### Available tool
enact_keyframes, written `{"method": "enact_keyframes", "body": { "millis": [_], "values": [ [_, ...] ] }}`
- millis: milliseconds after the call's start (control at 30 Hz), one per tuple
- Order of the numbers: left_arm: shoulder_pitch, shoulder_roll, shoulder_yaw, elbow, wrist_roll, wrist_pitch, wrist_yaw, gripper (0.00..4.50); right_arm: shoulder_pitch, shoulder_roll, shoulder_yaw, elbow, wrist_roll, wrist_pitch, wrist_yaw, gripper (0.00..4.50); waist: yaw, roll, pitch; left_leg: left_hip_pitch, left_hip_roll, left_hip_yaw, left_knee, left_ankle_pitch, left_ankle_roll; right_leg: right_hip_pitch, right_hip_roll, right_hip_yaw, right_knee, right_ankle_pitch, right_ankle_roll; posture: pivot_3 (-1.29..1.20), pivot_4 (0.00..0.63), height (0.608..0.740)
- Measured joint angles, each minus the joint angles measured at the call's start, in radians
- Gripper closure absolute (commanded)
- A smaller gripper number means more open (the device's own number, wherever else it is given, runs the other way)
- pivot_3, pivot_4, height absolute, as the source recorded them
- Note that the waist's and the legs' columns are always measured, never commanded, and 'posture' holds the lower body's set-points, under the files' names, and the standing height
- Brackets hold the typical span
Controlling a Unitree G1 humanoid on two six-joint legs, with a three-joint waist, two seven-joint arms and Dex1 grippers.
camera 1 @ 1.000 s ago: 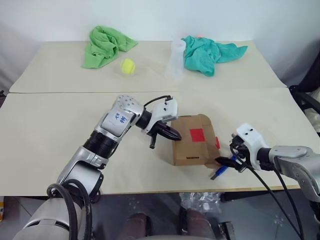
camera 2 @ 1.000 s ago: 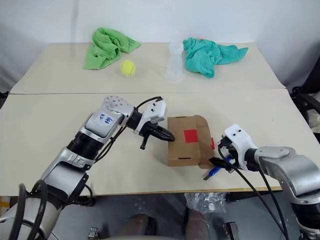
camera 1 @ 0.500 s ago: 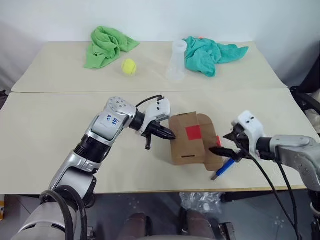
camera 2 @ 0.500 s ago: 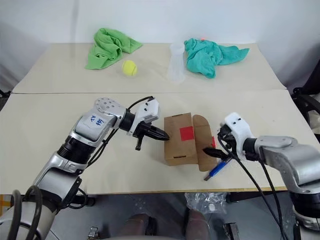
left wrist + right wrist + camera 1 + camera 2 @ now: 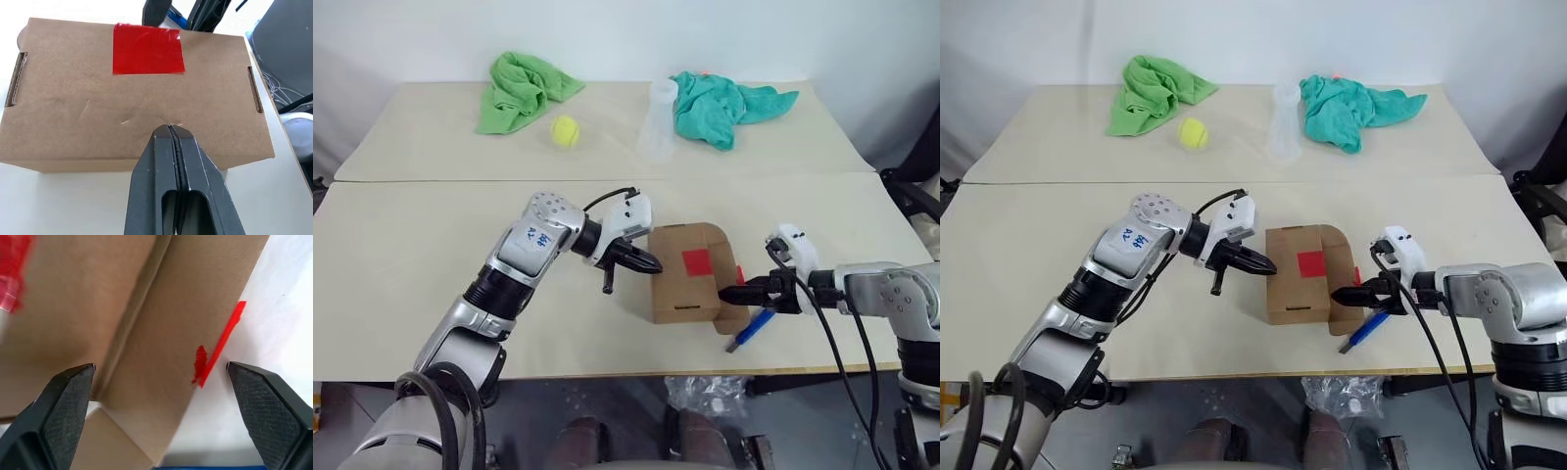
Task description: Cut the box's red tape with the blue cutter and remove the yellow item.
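Pale beige tabletop (image 5: 401, 245), smooth and matte, with a seam across, under a white wall. At the far side: crumpled green cloth (image 5: 521, 88), fuzzy yellow-green tennis ball (image 5: 565, 130), clear plastic cup (image 5: 658, 122), wrinkled teal cloth (image 5: 720, 101).

Near the front edge: small brown cardboard box (image 5: 687, 286), plain and slightly dented, lid flap curved over on its right side, with a glossy red tape (image 5: 696, 261) square on top. Slim blue cutter (image 5: 750, 330) flat on the table just right of the box, near the edge.

Left gripper (image 5: 651, 264) with fingers pressed together, holding nothing, tips at the box's left upper edge; contact hard to confirm. Same place as one second ago.

Right gripper (image 5: 1346, 294) with black textured fingers wide apart, empty, at the box's right side beside the flap, above the cutter. Compared with one second ago, rolled about its axis and shifted a little toward the box; cutter still on the table.

In the right wrist view: brown cardboard wall and a thin red tape strip along its edge, between the two spread fingers (image 5: 61, 401).
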Motion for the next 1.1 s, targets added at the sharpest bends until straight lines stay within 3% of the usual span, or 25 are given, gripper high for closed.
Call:
{"method": "enact_keyframes", "body": {
  "millis": [267, 367, 733, 1100],
  "values": [
    [-0.009, -0.009, -0.001, 0.036, 0.002, -0.035, -0.005, 4.5, -0.06, 0.063, -0.038, 0.105, 0.005, 0.057, 0.001, 0.03, -0.01, 0.0, 0.0, 0.001, 0.0, 0.0, 0.0, 0.001, -0.001, 0.0, 0.0, 0.001, 0.002, 0.0, -0.001, 0.0, 0.15, 0.74],
    [-0.009, -0.012, -0.001, 0.037, 0.004, -0.039, -0.002, 4.5, -0.064, 0.077, -0.036, 0.111, 0.003, 0.055, -0.003, 0.57, -0.017, 0.0, 0.0, 0.002, 0.0, 0.0, 0.0, 0.001, -0.002, 0.0, 0.0, 0.001, 0.003, 0.0, -0.001, 0.0, 0.15, 0.74],
    [-0.009, -0.014, -0.007, 0.034, 0.004, -0.044, 0.001, 4.5, -0.056, 0.106, -0.033, 0.088, 0.004, 0.07, -0.043, 4.45, -0.023, 0.0, 0.0, 0.001, 0.0, 0.0, -0.001, 0.001, -0.002, -0.001, -0.001, 0.001, 0.003, -0.001, -0.001, 0.0, 0.15, 0.74],
    [-0.007, -0.005, 0.007, 0.032, 0.001, -0.043, 0.019, 4.5, -0.056, -0.019, -0.034, -0.015, 0.118, 0.07, -0.142, 4.48, -0.001, 0.001, 0.0, 0.0, -0.001, -0.001, -0.001, 0.001, -0.002, -0.002, -0.003, 0.001, 0.003, -0.001, -0.001, 0.0, 0.15, 0.74]
  ]
}}
